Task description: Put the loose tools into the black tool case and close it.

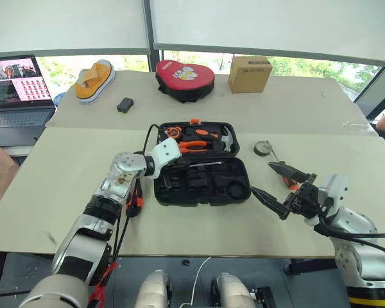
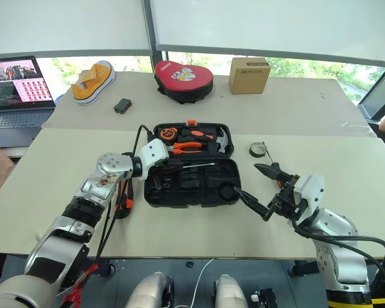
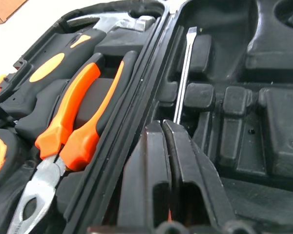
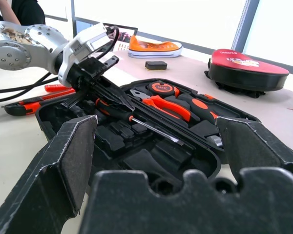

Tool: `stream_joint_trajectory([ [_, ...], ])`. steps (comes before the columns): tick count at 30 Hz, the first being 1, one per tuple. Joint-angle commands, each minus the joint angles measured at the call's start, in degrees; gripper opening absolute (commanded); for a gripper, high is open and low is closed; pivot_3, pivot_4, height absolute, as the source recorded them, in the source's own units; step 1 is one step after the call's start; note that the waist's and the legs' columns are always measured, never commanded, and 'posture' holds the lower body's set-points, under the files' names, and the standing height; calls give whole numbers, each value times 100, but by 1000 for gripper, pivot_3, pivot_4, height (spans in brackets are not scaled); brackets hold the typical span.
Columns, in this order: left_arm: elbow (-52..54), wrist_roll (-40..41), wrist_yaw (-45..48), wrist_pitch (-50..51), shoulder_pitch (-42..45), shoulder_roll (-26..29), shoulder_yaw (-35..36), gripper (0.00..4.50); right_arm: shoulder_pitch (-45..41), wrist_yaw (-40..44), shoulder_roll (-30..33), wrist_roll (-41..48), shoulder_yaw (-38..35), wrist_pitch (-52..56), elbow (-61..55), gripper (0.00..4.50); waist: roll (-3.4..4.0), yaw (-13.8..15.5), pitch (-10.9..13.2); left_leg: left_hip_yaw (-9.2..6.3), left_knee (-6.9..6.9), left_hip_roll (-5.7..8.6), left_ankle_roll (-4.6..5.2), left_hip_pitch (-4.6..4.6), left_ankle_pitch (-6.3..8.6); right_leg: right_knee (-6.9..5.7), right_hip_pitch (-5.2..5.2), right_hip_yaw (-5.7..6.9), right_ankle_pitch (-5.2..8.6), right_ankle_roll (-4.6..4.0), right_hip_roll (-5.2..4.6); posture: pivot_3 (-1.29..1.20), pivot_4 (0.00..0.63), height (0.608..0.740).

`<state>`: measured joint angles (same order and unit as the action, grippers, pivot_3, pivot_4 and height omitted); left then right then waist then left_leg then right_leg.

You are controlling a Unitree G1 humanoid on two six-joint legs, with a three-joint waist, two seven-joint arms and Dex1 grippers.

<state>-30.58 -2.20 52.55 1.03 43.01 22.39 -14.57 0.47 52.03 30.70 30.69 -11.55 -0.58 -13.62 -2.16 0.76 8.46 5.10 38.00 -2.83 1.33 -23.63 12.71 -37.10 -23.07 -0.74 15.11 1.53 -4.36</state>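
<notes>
Case (image 1: 202, 192): lying open before us, a screwdriver (image 1: 202, 165) inside.
Tape roll (image 1: 263, 148): sitting right of it (near).

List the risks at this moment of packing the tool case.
1. The left gripper is shut on the screwdriver, whose shaft lies across the recesses of the black tool case; released like this, it may sit proud and block the lid.
2. The utility knife and tape roll lie outside the case and could be forgotten.
</notes>
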Motion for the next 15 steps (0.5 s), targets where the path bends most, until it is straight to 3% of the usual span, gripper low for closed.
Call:
stream_joint_trajectory([
  [1,-236,-201,45,344,-82,-135,-238,41,12,-73,-18,129,-122,10,-223,4500,1,-1,-3,-2,0,-1,0,0,0,0,0,1,0,0,1,0,150,740],
  [8,-156,-40,114,165,-142,-199,-103,41,129,-436,-101,62,-374,9,-82,4500,10,14,-11,-2,0,2,4,34,3,7,41,1,3,5,0,0,150,740],
  [10,70,511,69,-119,-164,-243,457,538,320,-635,-112,66,-690,-19,74,4500,11,17,-11,-4,0,1,6,36,4,11,47,2,4,6,-1,0,150,740],
  [12,610,1287,687,-435,-407,14,1025,976,762,-713,-61,-42,-1094,-152,316,4500,10,4,-10,-11,0,1,9,31,6,12,45,2,4,7,-4,0,150,740],
  [15,1454,2475,1741,-766,-1035,449,1798,2068,1342,-823,-38,-249,-1553,-341,687,4500,11,-13,-10,-21,0,-6,12,-14,8,5,-7,-5,4,6,-3,0,150,740],
])
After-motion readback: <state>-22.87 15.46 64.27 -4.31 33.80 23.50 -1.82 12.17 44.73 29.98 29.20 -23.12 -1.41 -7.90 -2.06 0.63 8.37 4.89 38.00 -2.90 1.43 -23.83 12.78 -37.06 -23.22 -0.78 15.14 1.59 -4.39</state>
